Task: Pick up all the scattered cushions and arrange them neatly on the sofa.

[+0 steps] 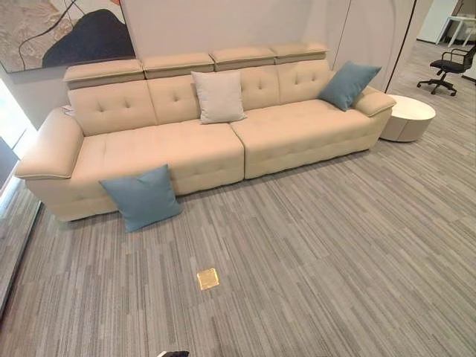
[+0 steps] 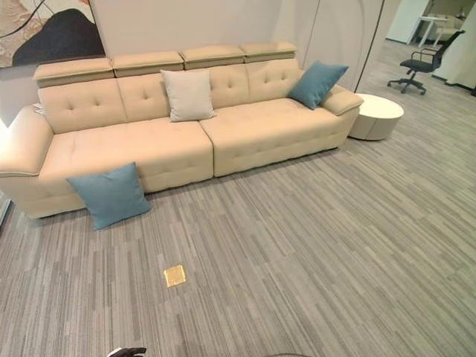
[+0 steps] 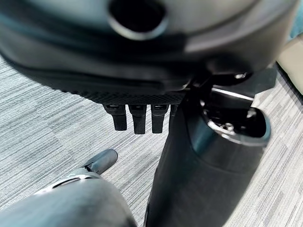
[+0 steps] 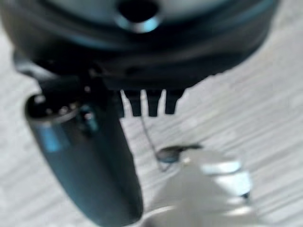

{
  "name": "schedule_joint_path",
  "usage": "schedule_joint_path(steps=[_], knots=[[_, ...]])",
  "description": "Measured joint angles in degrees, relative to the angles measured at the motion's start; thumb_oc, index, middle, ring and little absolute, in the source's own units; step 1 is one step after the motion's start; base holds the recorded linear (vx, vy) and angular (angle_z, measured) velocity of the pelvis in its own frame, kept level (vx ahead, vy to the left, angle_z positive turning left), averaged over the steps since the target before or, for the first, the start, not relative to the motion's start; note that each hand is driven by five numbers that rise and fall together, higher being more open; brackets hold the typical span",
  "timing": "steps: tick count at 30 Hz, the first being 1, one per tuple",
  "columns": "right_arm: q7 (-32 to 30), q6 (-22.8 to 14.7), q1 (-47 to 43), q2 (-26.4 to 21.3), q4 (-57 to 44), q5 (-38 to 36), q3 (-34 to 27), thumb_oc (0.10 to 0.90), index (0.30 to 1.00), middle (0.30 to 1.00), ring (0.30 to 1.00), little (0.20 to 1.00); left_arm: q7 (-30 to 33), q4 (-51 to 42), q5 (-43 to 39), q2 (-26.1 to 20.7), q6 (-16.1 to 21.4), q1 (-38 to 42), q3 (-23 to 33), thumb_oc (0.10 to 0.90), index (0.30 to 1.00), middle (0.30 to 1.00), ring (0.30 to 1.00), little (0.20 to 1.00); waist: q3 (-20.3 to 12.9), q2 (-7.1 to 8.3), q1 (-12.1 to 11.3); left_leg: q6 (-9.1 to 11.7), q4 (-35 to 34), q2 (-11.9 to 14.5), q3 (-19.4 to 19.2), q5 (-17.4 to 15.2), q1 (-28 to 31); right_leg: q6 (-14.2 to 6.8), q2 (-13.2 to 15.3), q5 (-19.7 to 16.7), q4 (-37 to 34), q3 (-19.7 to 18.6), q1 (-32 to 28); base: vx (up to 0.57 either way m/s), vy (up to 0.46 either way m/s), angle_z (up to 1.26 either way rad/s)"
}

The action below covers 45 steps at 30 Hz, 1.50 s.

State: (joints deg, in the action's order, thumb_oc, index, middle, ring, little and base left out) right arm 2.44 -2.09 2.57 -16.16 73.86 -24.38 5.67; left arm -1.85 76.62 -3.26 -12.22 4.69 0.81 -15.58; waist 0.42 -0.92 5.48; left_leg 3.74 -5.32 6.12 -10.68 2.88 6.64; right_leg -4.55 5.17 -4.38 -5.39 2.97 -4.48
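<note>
My wrist views show what the head views don't: the left hand (image 3: 137,116) and right hand (image 4: 149,101), fingers relaxed, holding nothing, over carpet (image 1: 312,253). One blue cushion (image 1: 141,197) leans against the sofa (image 1: 171,149) front; a white cushion (image 1: 218,97) and another blue cushion (image 1: 348,84) rest on its seat.

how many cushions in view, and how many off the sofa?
3. One blue cushion on the floor leaning against the sofa front; cream cushion mid-backrest; second blue cushion by the far armrest.
</note>
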Motion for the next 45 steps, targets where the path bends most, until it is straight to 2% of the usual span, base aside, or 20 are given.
schedule_joint_path(steps=[14, 18, 27, 30, 31, 33, 34, 35, 36, 37, 38, 39, 40, 41, 42, 43, 44, 45], knots=[[0.0, -0.1, -0.3, -0.1, 0.0, -1.4, 1.0, 0.800, 0.900, 0.900, 0.900, 0.900, 0.1, 1.0, -1.3, 0.2, 0.1, -0.1, 0.1, 0.800, 0.900, 0.900, 0.900, 0.900, -0.4, -1.24, -0.3, 0.5, 0.2, 0.3, 1.8, 0.4, -1.7, 0.0, -0.2, 0.2, -0.2, 1.7, 0.7, 0.02, -0.044, 0.06], [0.0, -0.1, -1.0, -0.1, -0.2, -0.9, 3.3, 0.800, 0.900, 0.900, 0.900, 0.900, 0.9, 1.0, -1.6, 0.3, 0.1, 0.4, 0.7, 0.800, 0.900, 0.900, 0.900, 0.900, 0.1, -1.93, -0.5, 0.8, 0.2, 0.8, 2.1, 0.7, -2.9, 0.0, -0.7, 0.3, -0.3, 2.3, 1.4, 0.03, -0.090, 0.05], [-0.3, -1.1, -3.4, -0.6, -0.5, 1.7, 5.1, 0.800, 0.900, 0.900, 0.900, 0.900, 2.6, 1.0, -7.6, 1.3, 0.5, 1.2, 2.8, 0.800, 0.900, 0.900, 0.900, 0.900, 4.1, -4.00, -1.9, 2.7, 1.0, 4.0, 5.0, 2.1, -5.2, 1.6, -3.9, 1.2, -0.3, 4.8, 1.9, 0.01, -0.088, 0.15], [-0.5, -1.3, -5.5, -1.0, -0.5, 2.2, 5.8, 0.800, 0.900, 0.900, 0.900, 0.900, 2.6, 1.0, -8.0, 1.4, 1.3, 1.7, 3.4, 0.800, 0.900, 0.900, 0.900, 0.900, 5.6, -4.46, -2.3, 3.8, 1.6, 5.2, 5.2, 2.9, -5.5, 2.8, -5.4, 1.4, -0.3, 5.0, 1.9, 0.05, -0.119, 0.00], [-0.5, -1.3, -6.1, -1.1, -0.5, 3.3, 6.8, 0.800, 0.900, 0.900, 0.900, 0.900, 2.7, 1.0, -8.0, 1.2, 1.3, 2.2, 3.4, 0.800, 0.900, 0.900, 0.900, 0.900, 5.9, -4.18, -2.7, 4.2, 3.2, 5.4, 5.4, 3.1, -6.6, 3.3, -5.9, 1.6, -0.3, 5.1, 2.0, 0.02, -0.136, 0.06], [-0.5, -1.4, -6.8, -1.0, -0.6, 4.2, 7.4, 0.800, 0.900, 0.900, 0.900, 0.900, 2.9, 1.0, -8.0, 0.9, 1.4, 4.3, 3.8, 0.800, 0.900, 0.900, 0.900, 0.900, 7.4, -2.16, -3.1, 6.3, 7.8, 4.7, 7.0, 4.7, -10.1, 4.4, -4.7, 1.6, -0.3, 6.1, 2.3, -0.02, -0.070, 0.31], [-0.4, -1.3, -7.5, -0.9, -0.6, 4.5, 7.4, 0.800, 0.900, 0.900, 0.900, 0.900, 3.1, 0.9, -8.1, 0.7, 1.5, 5.4, 3.8, 0.800, 0.900, 0.900, 0.900, 0.900, 8.2, -1.36, -3.3, 7.7, 9.9, 4.2, 7.7, 6.4, -12.4, 4.8, -4.6, 1.5, 0.0, 6.6, 2.4, 0.04, -0.084, 0.71], [-0.6, -1.2, -8.2, -0.9, -0.8, 4.8, 7.5, 0.800, 0.900, 0.900, 0.900, 0.900, 3.7, 1.1, -8.6, 0.8, 1.5, 7.0, 3.7, 0.800, 0.900, 0.900, 0.900, 0.900, 9.4, -0.22, -3.4, 8.6, 11.9, 3.4, 7.6, 9.9, -15.1, 5.9, -4.1, 1.3, 0.3, 8.3, 2.5, 0.06, -0.111, 0.86], [-0.9, -1.1, -8.7, -0.8, -1.0, 5.1, 7.8, 0.800, 0.900, 0.900, 0.900, 0.900, 4.1, 0.7, -9.0, 0.7, 1.5, 8.4, 3.6, 0.800, 0.900, 0.900, 0.900, 0.900, 10.1, 0.76, -3.4, 9.2, 12.6, 3.1, 5.9, 12.8, -17.1, 6.9, -3.5, 1.8, 0.3, 9.6, 3.0, 0.06, -0.085, 1.01], [-1.2, -1.1, -9.7, -0.8, -1.1, 5.2, 9.3, 0.800, 0.900, 0.900, 0.900, 0.900, 4.2, 0.8, -9.3, 0.7, 1.3, 10.0, 3.1, 0.800, 0.900, 0.900, 0.900, 0.900, 11.3, 1.99, -3.4, 10.1, 15.3, 3.3, 1.8, 15.8, -19.9, 8.1, -2.9, 1.5, 0.0, 11.3, 3.0, 0.10, -0.019, 0.87], [-1.4, -1.1, -10.7, -0.8, -1.6, 5.6, 10.5, 0.800, 0.900, 0.900, 0.900, 0.900, 4.2, -0.4, -10.7, 0.6, 1.3, 10.1, 3.6, 0.800, 0.900, 0.900, 0.900, 0.900, 12.5, 2.36, -4.0, 10.1, 20.1, 3.9, -2.4, 15.2, -23.4, 8.6, -3.0, 1.6, 0.1, 12.1, 3.1, 0.09, 0.008, 0.69], [-1.5, -1.3, -10.9, -1.1, -2.6, 5.9, 11.1, 0.800, 0.900, 0.900, 0.900, 0.900, 3.9, -2.1, -12.0, 0.7, 1.6, 9.8, 4.4, 0.800, 0.900, 0.900, 0.900, 0.900, 13.3, 2.41, -4.7, 8.5, 23.1, 4.2, -3.7, 14.1, -25.4, 9.0, -3.1, 1.7, 0.1, 12.7, 3.0, 0.17, 0.068, 0.45], [-1.5, -1.6, -11.9, -1.4, -2.8, 6.2, 11.3, 0.800, 0.900, 0.900, 0.900, 0.900, 3.7, -4.1, -13.5, 0.9, 2.2, 9.8, 5.2, 0.800, 0.900, 0.900, 0.900, 0.900, 14.6, 2.56, -5.0, 6.4, 24.0, 3.4, -4.3, 10.8, -26.8, 9.2, -3.2, 1.8, -0.2, 13.1, 2.8, 0.32, 0.155, 0.24], [-1.4, -1.8, -13.4, -1.4, -2.6, 6.4, 11.2, 0.800, 0.900, 0.900, 0.900, 0.900, 3.6, -4.4, -15.6, 0.8, 2.5, 8.8, 5.7, 0.800, 0.900, 0.900, 0.900, 0.900, 14.7, 1.64, -5.8, 5.0, 18.8, 1.4, -3.5, 8.0, -26.7, 8.8, -3.9, 2.3, -0.3, 13.6, 3.0, 0.45, 0.204, 0.06], [-1.4, -1.9, -14.1, -1.4, -2.5, 6.6, 11.3, 0.800, 0.900, 0.900, 0.900, 0.900, 3.5, -3.5, -16.2, 1.1, 2.7, 8.3, 6.5, 0.800, 0.900, 0.900, 0.900, 0.900, 14.7, 1.38, -6.2, 5.3, 14.1, 0.5, -1.4, 7.6, -25.6, 8.2, -4.4, 2.7, -0.3, 13.6, 2.9, 0.50, 0.199, -0.23], [-1.5, -2.0, -14.6, -1.1, -2.3, 7.1, 11.5, 0.800, 0.900, 0.900, 0.900, 0.900, 3.5, 0.1, -17.2, 1.4, 2.9, 8.2, 8.4, 0.800, 0.900, 0.900, 0.900, 0.900, 13.9, 0.09, -7.1, 5.6, 3.9, 0.1, 1.7, 7.8, -23.3, 7.7, -5.9, 3.2, -0.3, 13.6, 2.8, 0.41, 0.126, -0.24], [-1.5, -2.1, -14.7, -1.0, -2.3, 7.5, 11.9, 0.800, 0.900, 0.900, 0.900, 0.900, 3.7, 1.8, -17.9, 1.7, 2.8, 8.4, 10.1, 0.800, 0.900, 0.900, 0.900, 0.900, 13.6, -0.45, -7.4, 6.0, -0.4, 0.3, 3.7, 8.1, -23.0, 7.9, -6.8, 3.5, -0.3, 13.5, 2.7, 0.42, 0.141, -0.23], [-1.6, -1.9, -15.0, -0.7, -2.1, 8.3, 12.7, 0.800, 0.900, 0.900, 0.900, 0.900, 3.7, 3.5, -18.9, 1.6, 3.1, 8.8, 12.6, 0.800, 0.900, 0.900, 0.900, 0.900, 13.8, -0.74, -8.3, 6.3, -0.3, 0.8, 5.9, 8.2, -23.5, 8.1, -7.6, 3.8, -0.3, 12.9, 2.1, 0.40, 0.185, -0.32]])
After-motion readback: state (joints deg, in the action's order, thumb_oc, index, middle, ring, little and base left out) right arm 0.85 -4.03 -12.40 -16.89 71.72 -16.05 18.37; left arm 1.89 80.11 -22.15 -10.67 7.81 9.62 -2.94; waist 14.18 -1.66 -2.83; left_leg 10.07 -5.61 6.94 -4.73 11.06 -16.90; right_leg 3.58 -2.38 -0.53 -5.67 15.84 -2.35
